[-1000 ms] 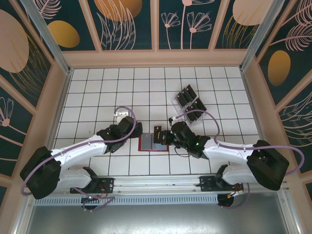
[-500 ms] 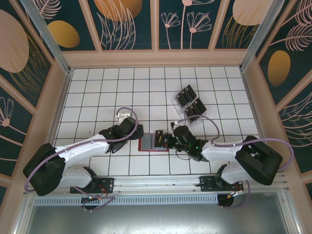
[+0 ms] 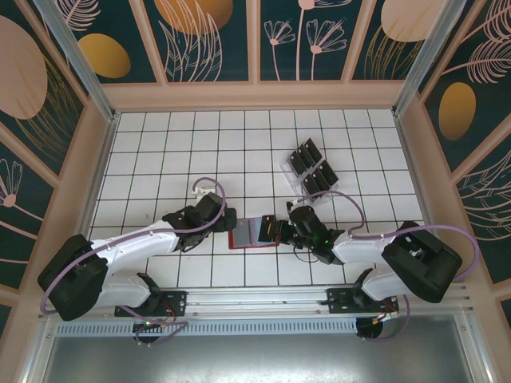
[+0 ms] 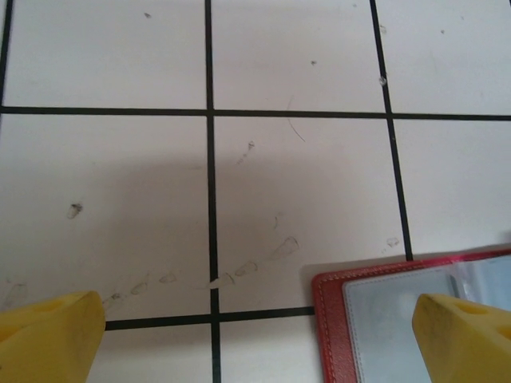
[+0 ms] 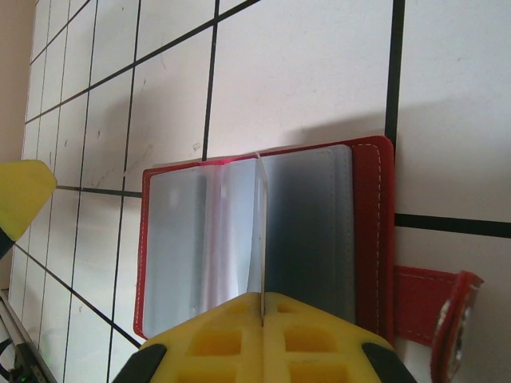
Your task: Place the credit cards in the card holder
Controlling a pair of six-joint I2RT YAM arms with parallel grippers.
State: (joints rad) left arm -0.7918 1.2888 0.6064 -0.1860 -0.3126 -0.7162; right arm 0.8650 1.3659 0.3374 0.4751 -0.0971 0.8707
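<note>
Card insertion. The right gripper [image 5: 262,307], clamped on a credit card [image 5: 259,223] held edge-on, hangs over the unfolded card holder [image 3: 249,234], 6 o'clock of table [image 3: 160,144] centre. The left gripper [image 4: 257,327] is spread wide at its 9 o'clock edge. Risk: a misaligned card misses the pocket [image 5: 307,231], buckles, or shoves the holder.

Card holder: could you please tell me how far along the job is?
Done: the holder lies open, no card visible in its pockets. In hand: the right gripper is shut on one card over it. Left: seating it, plus the cards in the tray.
</note>
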